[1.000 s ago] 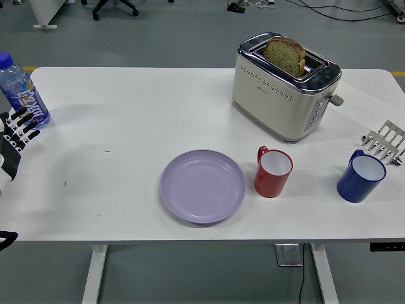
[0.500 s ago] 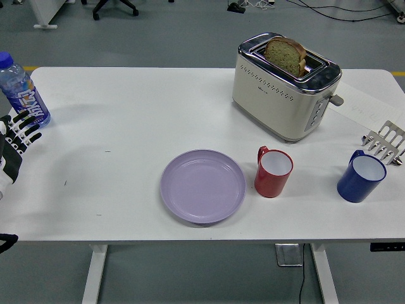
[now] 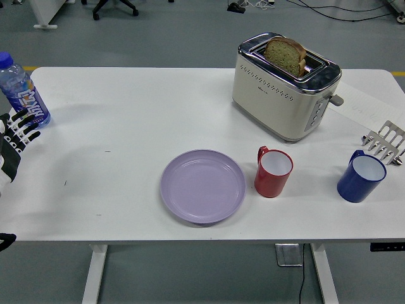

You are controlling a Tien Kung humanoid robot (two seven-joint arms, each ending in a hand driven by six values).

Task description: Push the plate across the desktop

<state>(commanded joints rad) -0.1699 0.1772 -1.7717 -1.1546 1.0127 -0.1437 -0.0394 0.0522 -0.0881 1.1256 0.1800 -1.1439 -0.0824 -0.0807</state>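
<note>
A lilac plate (image 3: 202,185) lies empty on the white table (image 3: 126,126), near the front edge at the middle. My left hand (image 3: 14,140) is at the picture's left edge, fingers spread and holding nothing, far to the left of the plate. It is just below a blue water bottle (image 3: 23,92). My right hand is out of view.
A red mug (image 3: 273,171) stands right beside the plate's right rim. A blue mug (image 3: 361,177) and a metal rack (image 3: 385,142) are at the right. A cream toaster (image 3: 285,87) with a bread slice (image 3: 285,54) stands at the back right.
My left hand has stayed still at the picture's edge. Nothing on the table has moved.
</note>
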